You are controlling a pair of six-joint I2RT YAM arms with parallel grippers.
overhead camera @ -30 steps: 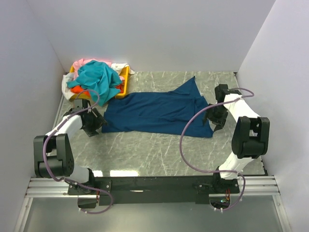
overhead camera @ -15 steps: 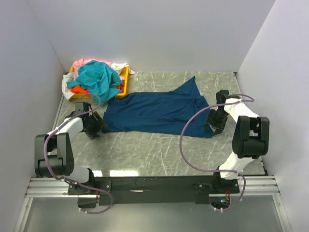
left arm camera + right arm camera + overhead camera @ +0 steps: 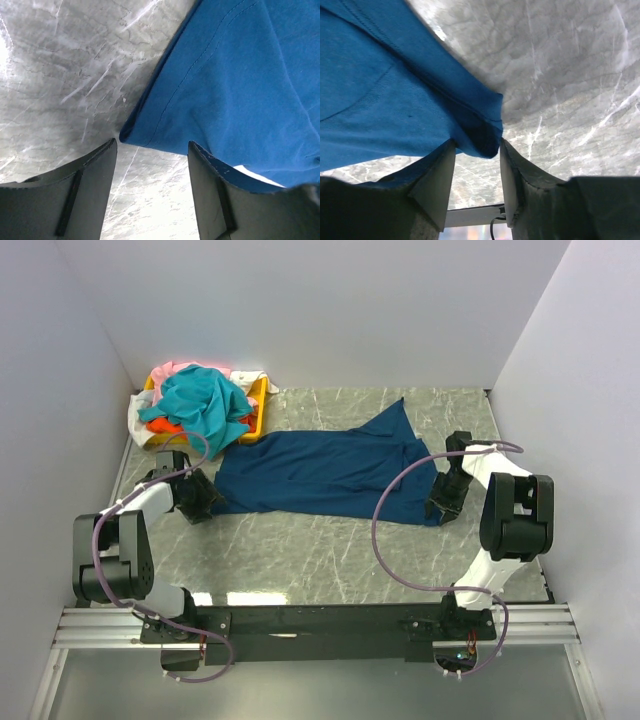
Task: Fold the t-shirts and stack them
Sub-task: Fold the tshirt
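Note:
The large navy t-shirt lies spread out across the middle of the marble table. My left gripper is at its near left corner. In the left wrist view the jaws of the left gripper stand open, with the shirt's hemmed corner at the fingertips. My right gripper is at the near right corner. In the right wrist view the right gripper is open, with the navy corner drooping between the fingertips. Teal, orange, pink and white shirts are heaped at the back left.
The heap sits in and over a shallow yellow tray in the back left corner. White walls close in the left, back and right sides. Bare marble tabletop lies between the navy shirt and the arm bases.
The left gripper has barely moved, still at the shirt's near left corner. The right gripper has moved nearer, down to the near right corner. The shirt has barely shifted.

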